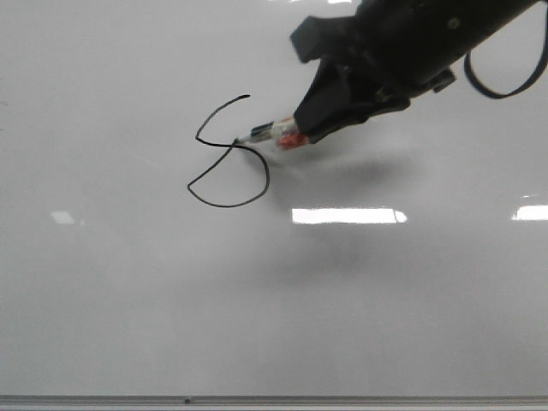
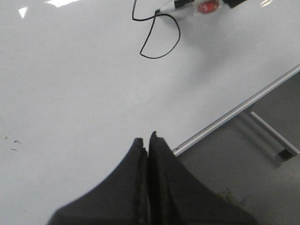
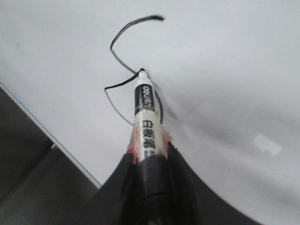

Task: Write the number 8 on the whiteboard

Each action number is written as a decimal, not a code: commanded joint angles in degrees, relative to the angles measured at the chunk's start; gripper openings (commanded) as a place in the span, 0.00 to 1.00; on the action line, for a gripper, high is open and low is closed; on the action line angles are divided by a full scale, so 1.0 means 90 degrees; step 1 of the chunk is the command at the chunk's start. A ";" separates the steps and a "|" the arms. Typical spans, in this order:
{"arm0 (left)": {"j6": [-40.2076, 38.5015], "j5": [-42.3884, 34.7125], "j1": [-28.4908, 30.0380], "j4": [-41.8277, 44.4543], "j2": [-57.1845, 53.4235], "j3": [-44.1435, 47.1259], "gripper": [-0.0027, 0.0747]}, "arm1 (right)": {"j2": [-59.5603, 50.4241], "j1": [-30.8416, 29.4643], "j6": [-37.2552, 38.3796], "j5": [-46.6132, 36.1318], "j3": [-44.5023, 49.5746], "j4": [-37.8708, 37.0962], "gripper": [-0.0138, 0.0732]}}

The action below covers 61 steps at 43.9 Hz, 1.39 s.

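Right hand (image 1: 308, 128) is clamped on a marker (image 3: 146, 123), its tip touching the whiteboard (image 1: 128, 300) at the crossing of the number 8 (image 1: 228, 154). Lower loop looks closed and the S-stroke is down; by my judgement the upper loop is open, so one closing stroke remains. Left hand (image 2: 147, 140) hovers apart, fingers pressed together, holding nothing

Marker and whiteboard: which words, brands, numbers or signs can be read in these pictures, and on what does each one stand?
"deli", white on a black band, on the marker held in the right gripper; small, so not certain.
Black characters lower on the marker's white barrel: too blurred to read.
Hand-drawn black line on the whiteboard: an unfinished number 8, its upper loop not closed.
Nothing else is readable.
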 commanded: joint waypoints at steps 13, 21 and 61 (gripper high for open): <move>-0.0055 -0.0260 -0.0001 -0.0328 -0.0002 -0.0162 0.01 | -0.0210 -0.0025 -0.0014 -0.0243 -0.0639 0.0155 0.09; -0.0069 -0.0247 -0.0001 -0.0340 -0.0002 -0.0162 0.01 | -0.0503 0.0097 -0.0192 0.0645 -0.0685 0.0027 0.09; 0.0437 -0.0258 -0.3902 0.2206 0.2127 -0.2660 0.60 | -0.1042 0.2414 -0.2106 0.2647 -0.2250 -0.2528 0.09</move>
